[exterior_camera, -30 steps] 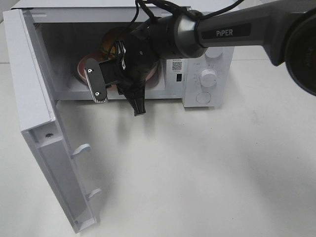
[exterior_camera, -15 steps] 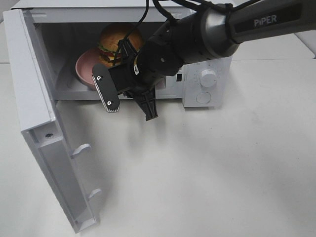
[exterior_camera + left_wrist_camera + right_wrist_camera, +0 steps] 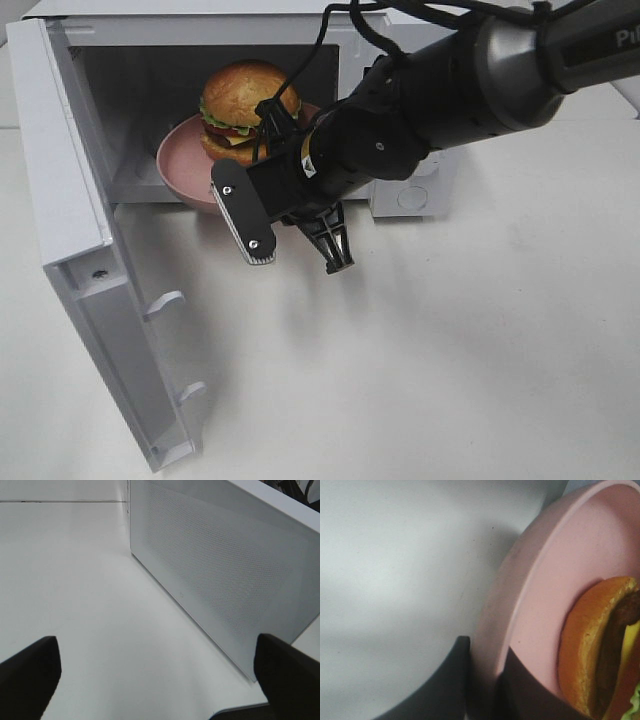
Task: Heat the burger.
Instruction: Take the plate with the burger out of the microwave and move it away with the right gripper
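Note:
The burger, a glossy golden bun with lettuce, tomato and cheese, sits on a round pink plate in the mouth of the open microwave. My right arm reaches in from the right. The right wrist view shows my right gripper shut on the pink plate's rim, with the burger's bun just beyond. In the overhead view its fingertips are hidden under the wrist. My left gripper stands open and empty beside the microwave's white meshed panel.
The microwave door is swung wide open toward the front left, its handle facing the table. The knobs on the right are mostly hidden by the arm. Bare white tabletop lies in front.
My right arm has drawn back toward the front right with the plate's rim in its grip. The burger has come into view, and the plate's front edge now reaches the cavity's lip.

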